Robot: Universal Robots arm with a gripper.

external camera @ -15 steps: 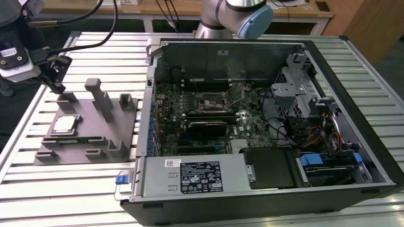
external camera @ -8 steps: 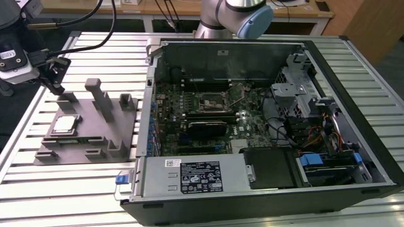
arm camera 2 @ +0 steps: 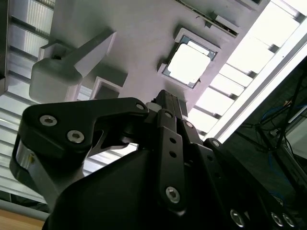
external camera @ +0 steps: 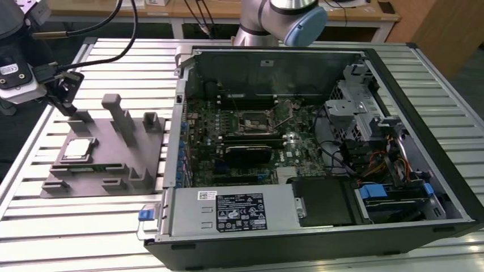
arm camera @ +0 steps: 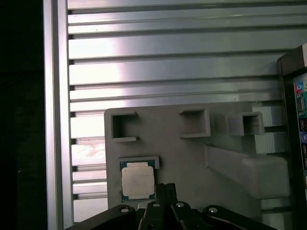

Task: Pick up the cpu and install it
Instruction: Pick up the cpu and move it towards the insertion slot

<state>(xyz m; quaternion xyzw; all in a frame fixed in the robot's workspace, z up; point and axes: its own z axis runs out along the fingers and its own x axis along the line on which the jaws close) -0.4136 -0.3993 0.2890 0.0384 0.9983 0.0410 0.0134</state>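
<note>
Closest to my wrist cameras, the gripper (arm camera: pixel 165 192) hangs over the grey fixture plate (arm camera: pixel 192 160), its jaws pressed together with nothing between them. On that plate the cpu (arm camera: pixel 137 181) lies flat in a shallow square recess, silver top up, with a thin pale-green rim showing around it. In the first wrist view the gripper's tip appears just beside the chip's edge. From the exterior view I read the gripper (external camera: pixel 67 105) as raised above the plate, apart from the cpu (external camera: pixel 78 149) and not touching it. Upright posts (external camera: pixel 121 119) rise from the plate near the chip, and rectangular pockets (arm camera: pixel 194 123) line one edge of the plate. The plate rests on a slatted aluminium table (arm camera: pixel 168 62). Just beside the plate, on the exterior view's right, an open computer case (external camera: pixel 423 113) lies on its side with the motherboard (external camera: pixel 250 147) exposed. Its dark square socket (external camera: pixel 253 120) sits well apart from the plate and from the cpu resting there.
</note>
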